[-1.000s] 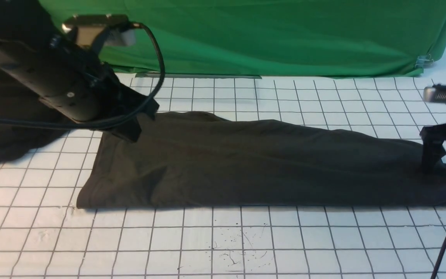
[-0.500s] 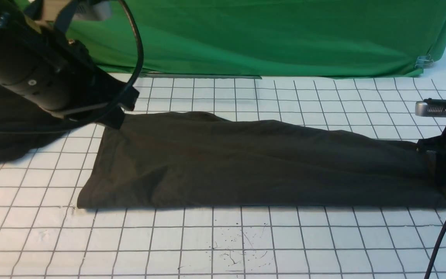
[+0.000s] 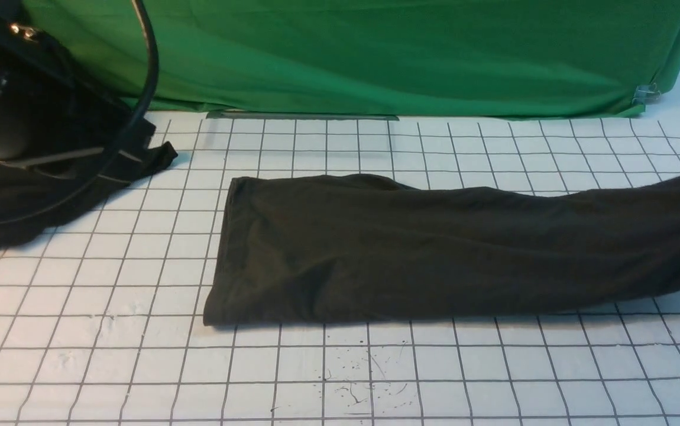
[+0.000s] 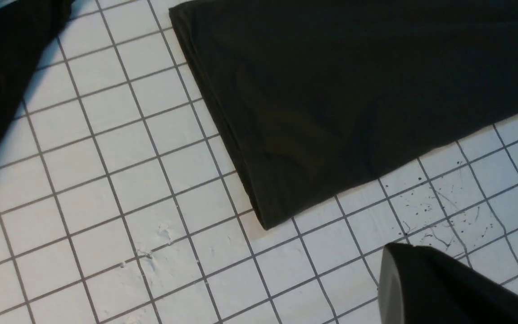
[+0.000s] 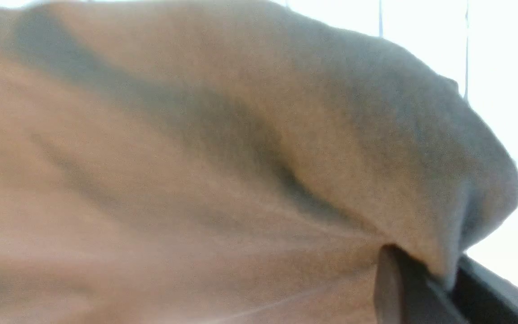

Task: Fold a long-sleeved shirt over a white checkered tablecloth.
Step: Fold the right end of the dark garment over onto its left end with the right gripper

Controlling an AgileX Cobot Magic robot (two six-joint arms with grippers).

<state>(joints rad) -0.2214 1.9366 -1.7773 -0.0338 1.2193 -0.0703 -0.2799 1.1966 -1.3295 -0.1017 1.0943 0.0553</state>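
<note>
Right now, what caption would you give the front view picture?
Folded long-sleeved shirt stretched across the white checkered tablecloth.

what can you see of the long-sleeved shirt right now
The long-sleeved shirt is dark olive-black, soft matte cotton by its look, folded into a long band lying across the white checkered tablecloth. Its left end is a straight, layered edge flat on the cloth; its right end rises and runs out of the front view. There the right fingers pinch a bunched fold. No print or label shows.
</note>
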